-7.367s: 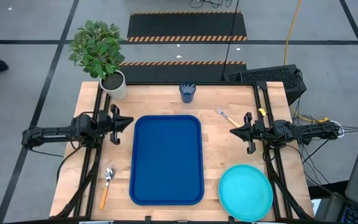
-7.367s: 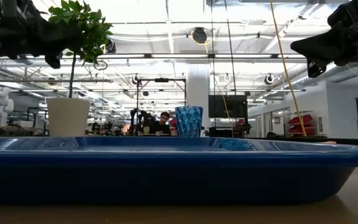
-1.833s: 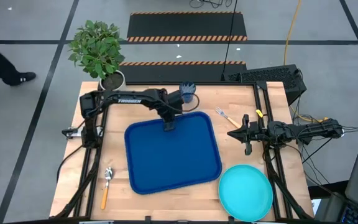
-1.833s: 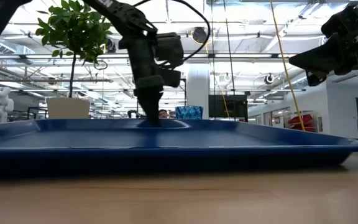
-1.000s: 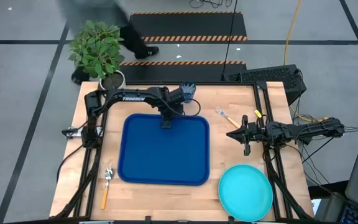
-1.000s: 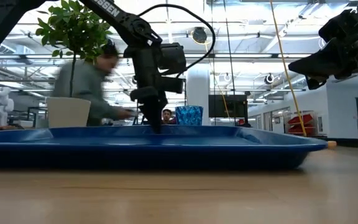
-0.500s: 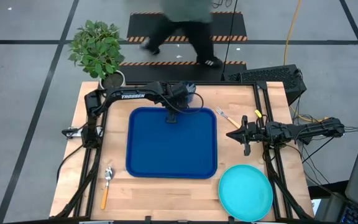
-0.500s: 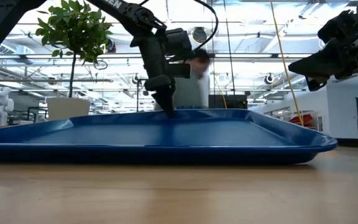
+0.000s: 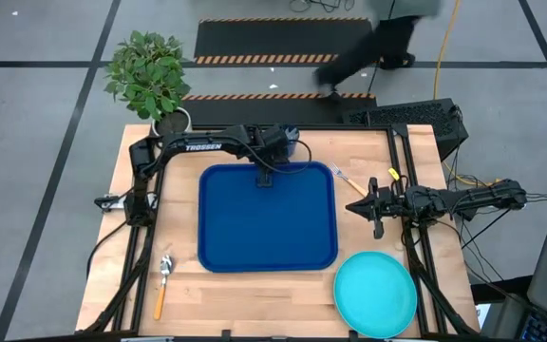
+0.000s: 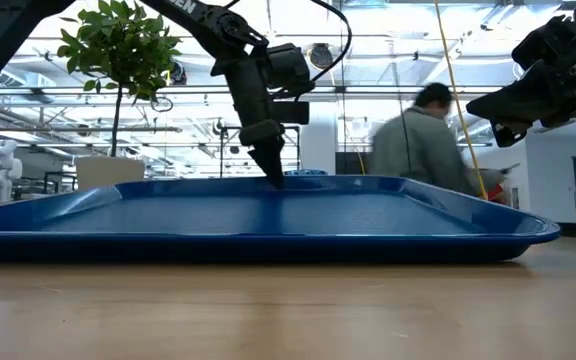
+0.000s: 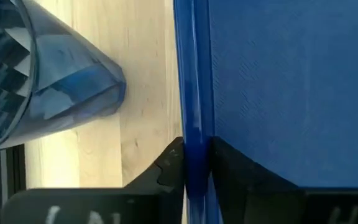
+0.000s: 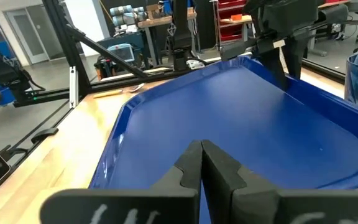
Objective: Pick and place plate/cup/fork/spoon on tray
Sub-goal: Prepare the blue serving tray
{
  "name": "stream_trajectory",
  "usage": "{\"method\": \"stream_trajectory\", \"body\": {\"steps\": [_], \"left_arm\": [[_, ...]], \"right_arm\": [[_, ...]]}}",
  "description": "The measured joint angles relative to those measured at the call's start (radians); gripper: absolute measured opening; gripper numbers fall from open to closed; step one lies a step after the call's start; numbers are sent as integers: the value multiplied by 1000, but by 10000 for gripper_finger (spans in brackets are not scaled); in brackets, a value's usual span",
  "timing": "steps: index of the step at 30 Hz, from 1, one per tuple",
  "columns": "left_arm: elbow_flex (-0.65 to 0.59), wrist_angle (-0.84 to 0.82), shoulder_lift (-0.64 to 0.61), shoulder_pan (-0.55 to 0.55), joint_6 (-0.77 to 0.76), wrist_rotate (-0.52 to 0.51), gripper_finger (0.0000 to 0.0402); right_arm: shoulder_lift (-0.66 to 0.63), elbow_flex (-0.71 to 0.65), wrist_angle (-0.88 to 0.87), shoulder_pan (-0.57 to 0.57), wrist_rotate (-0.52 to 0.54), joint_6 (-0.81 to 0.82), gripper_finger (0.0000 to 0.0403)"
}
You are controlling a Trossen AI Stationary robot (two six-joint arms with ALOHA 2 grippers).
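Note:
The dark blue tray (image 9: pixel 267 223) lies mid-table. My left gripper (image 9: pixel 264 176) is shut on its far rim; it also shows in the low view (image 10: pixel 273 172). The dark blue cup (image 11: pixel 42 87) stands just beyond that rim, partly hidden under the arm in the high view (image 9: pixel 290 142). The fork (image 9: pixel 347 179) lies right of the tray. The spoon (image 9: pixel 162 282) lies at the near left. The turquoise plate (image 9: pixel 375 294) lies at the near right. My right gripper (image 9: pixel 354 205) is shut and empty, hovering right of the tray. My left gripper pinches the tray's far rim (image 11: pixel 196 146) near its middle, one finger (image 11: pixel 166 168) outside the rim and one finger (image 11: pixel 241 168) inside the tray. The fingers point down from above. In the low view the tray's far side looks raised, with its near edge (image 10: pixel 268 250) on the table.
A white plant pot (image 9: pixel 174 123) with a green plant stands at the far left corner. A person (image 10: pixel 423 140) walks past behind the table. Bare wood shows near the front edge between spoon and plate.
My left gripper, still shut on the rim, has gone toward the table's right and far edges, dragging the tray with it. The tray has slid right and a little farther away, and its far side has come up. A person has walked past behind the table.

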Motion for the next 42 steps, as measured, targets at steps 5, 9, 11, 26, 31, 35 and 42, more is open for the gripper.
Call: {"method": "stream_trajectory", "body": {"steps": [5, 9, 11, 26, 31, 35, 42], "left_arm": [[0, 0, 0, 0, -2, -20, 122], [-1, -4, 0, -1, -7, -7, 134], [-5, -3, 0, -4, -11, -4, 135], [-6, -455, 0, -29, -347, -146, 138], [-8, -725, 0, -50, -575, -208, 138], [-75, -801, -12, -92, -594, -246, 138], [-283, -662, -165, -161, -633, -237, 106]], "right_arm": [[0, 0, 0, 0, 0, 0, 0], [0, 0, 0, 0, 0, 7, 0], [0, 0, 0, 0, -1, 8, 0], [0, 0, 0, 0, -3, 7, 0], [0, 0, 0, 0, -3, 9, 0], [1, 0, -14, 0, -22, 22, 0], [18, 0, -21, 0, -51, 26, 0]]}}
